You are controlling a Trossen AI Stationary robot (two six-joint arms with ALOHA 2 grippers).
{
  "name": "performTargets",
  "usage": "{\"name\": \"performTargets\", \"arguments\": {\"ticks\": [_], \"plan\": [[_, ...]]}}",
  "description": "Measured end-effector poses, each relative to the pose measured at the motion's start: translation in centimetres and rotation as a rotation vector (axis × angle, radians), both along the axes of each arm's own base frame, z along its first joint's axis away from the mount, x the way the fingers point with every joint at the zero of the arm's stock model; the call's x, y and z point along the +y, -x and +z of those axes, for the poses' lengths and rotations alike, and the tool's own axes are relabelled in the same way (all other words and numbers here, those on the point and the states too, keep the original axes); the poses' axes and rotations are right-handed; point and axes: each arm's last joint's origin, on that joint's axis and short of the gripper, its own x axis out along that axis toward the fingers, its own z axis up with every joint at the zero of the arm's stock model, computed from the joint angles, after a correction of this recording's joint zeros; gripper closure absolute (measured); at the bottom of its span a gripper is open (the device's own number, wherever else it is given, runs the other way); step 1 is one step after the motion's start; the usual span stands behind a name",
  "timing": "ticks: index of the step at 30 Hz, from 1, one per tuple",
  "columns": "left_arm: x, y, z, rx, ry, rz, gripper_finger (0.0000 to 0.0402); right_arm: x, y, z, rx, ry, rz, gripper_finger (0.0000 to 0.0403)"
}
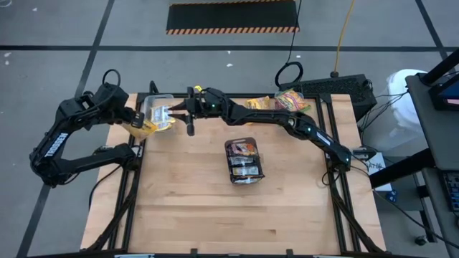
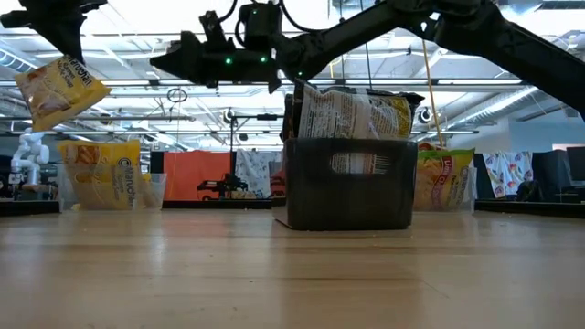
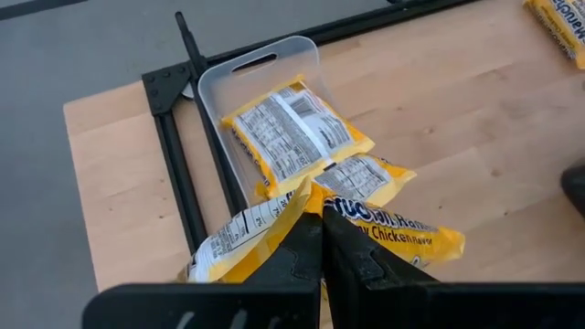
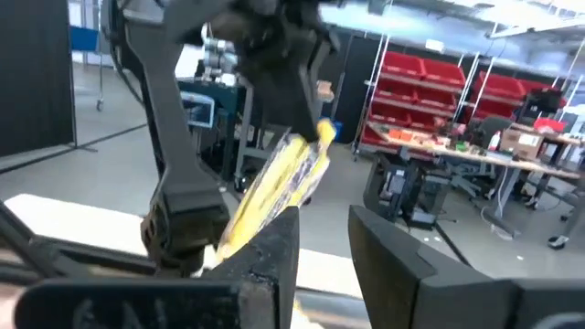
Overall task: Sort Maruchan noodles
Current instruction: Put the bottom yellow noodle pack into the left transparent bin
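Note:
My left gripper (image 3: 322,239) is shut on a yellow Maruchan noodle packet (image 3: 384,228), which hangs in the air over the table's far left corner (image 2: 64,91). Under it stands a clear tub (image 3: 260,68) with two yellow packets (image 3: 292,132) lying inside. My right gripper (image 1: 174,115) reaches across from the right, fingers open (image 4: 324,251), level with the held packet (image 4: 279,183) and just short of it. A dark tray (image 1: 244,163) at mid-table holds several brown and red packets standing on edge (image 2: 356,114). My left gripper pinches the yellow packet between its two fingers at the packet's upper edge (image 3: 315,203), about midway along it. The fingers slant down from above and from the left. The packet hangs tilted below them (image 2: 66,90), lifted clear above the tub, its plastic creased at the pinch.
A second clear tub (image 1: 287,102) with orange-pink packets stands at the far right corner. The black frame rails (image 1: 136,154) run along the table's sides. Bare wood (image 1: 237,215) lies across the near half of the table.

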Motion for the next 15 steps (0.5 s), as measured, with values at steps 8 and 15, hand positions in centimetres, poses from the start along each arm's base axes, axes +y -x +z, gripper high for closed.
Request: {"name": "performTargets", "arguments": {"ticks": [8, 15], "plan": [[0.0, 0.0, 0.0, 0.003, 0.004, -0.001, 0.0401, -0.3, -0.2, -1.2, 0.045, 0.004, -0.004, 0.0312], [-0.1, 0.1, -0.1, 0.008, 0.007, -0.003, 0.0401, -0.3, -0.2, -0.9, 0.006, 0.085, -0.009, 0.0312]]}}
